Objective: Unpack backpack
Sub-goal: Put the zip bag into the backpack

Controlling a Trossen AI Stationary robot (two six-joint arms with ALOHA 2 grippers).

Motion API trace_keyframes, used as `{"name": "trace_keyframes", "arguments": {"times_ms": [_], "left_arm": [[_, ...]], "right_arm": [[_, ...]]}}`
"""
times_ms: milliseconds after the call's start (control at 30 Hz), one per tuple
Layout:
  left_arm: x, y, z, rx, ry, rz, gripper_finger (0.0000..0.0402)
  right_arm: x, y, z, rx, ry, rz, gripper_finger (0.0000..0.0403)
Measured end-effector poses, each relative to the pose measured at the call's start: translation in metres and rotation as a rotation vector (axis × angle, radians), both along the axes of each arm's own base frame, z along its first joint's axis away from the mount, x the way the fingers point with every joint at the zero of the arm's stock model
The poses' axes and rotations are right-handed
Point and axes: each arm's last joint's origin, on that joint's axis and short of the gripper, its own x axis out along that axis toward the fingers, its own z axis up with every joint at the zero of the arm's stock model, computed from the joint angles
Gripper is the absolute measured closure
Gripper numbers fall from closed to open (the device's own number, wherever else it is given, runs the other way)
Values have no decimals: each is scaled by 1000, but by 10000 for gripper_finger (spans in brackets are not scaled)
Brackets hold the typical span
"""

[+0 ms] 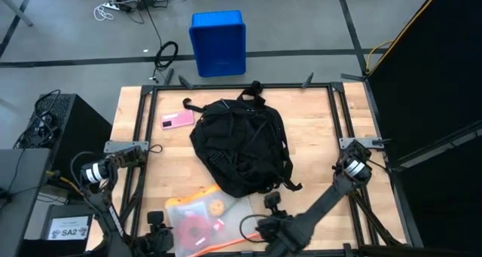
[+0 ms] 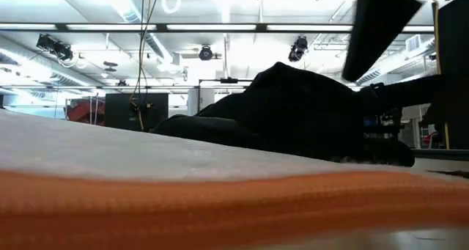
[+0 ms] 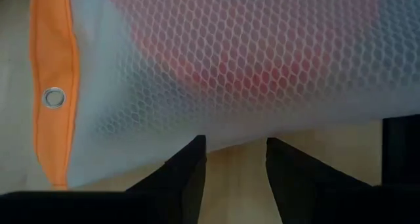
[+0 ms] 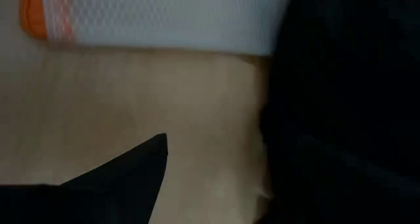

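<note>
The left hand [image 3: 233, 159], fingers apart, sat at the mesh pouch [image 1: 207, 215] on the counter's [image 1: 316, 129] near edge, apparently setting it out. Beside it, the right hand [image 1: 273, 202], open, was moving above the near part of the counter, close to the backpack [image 1: 239, 145]. Next move: reach into the backpack opening.

A grey concrete floor [image 1: 75, 31] crossed by dark lines surrounds the wooden surface [image 1: 316, 129]. A blue plastic crate [image 1: 218, 42] stands on it, cables [image 1: 128, 4] coiled nearby. Long ceiling lights [image 2: 220, 26] glow overhead.
</note>
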Motion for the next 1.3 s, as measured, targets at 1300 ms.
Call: {"name": "trace_keyframes", "arguments": {"times_ms": [1300], "left_arm": [[34, 12, -17, 299, -85, -206, 270]], "right_arm": [[-63, -84, -104, 545, -528, 52, 238]]}}
